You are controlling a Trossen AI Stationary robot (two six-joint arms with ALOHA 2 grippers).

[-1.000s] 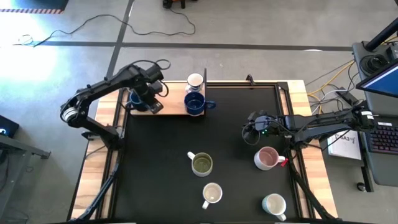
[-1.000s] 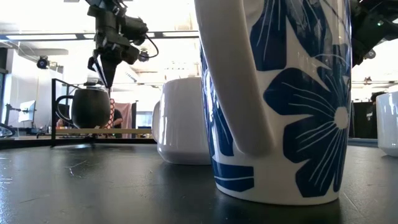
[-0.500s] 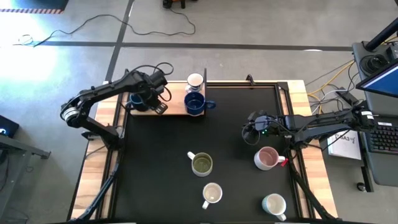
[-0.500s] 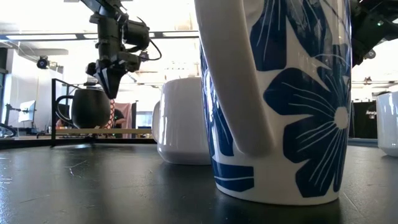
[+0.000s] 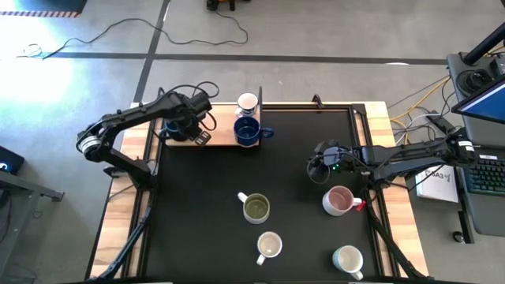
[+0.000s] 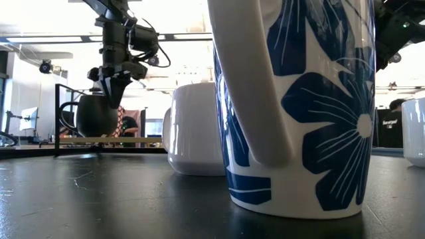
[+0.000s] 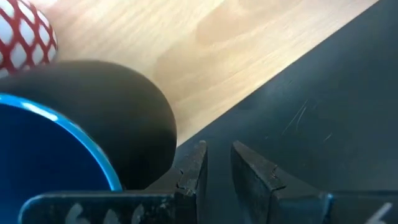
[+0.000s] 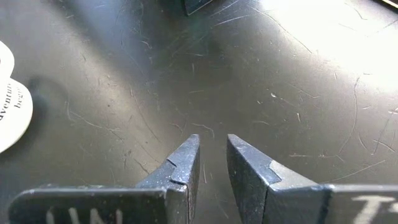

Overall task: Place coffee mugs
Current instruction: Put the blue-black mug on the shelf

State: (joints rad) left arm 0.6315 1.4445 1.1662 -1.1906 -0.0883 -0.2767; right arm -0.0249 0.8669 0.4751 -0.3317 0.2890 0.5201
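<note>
The left gripper (image 5: 202, 136) is being held over the wooden shelf (image 5: 217, 140) beside a dark blue mug (image 5: 174, 127), fingers nearly closed on nothing. The right gripper (image 5: 316, 168) is being kept low over the black mat (image 5: 292, 229), nearly closed, empty, near the pink mug (image 5: 339, 200). 3 mugs (image 5: 247, 126) are standing on the shelf; 4 (image 5: 256, 208) are resting on the mat.

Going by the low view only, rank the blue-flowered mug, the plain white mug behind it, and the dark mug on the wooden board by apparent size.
1. Blue-flowered mug, largest, but it is nearest the camera.
2. Plain white mug.
3. Dark mug, smallest, farthest off.
True sizes stay unsure.
</note>
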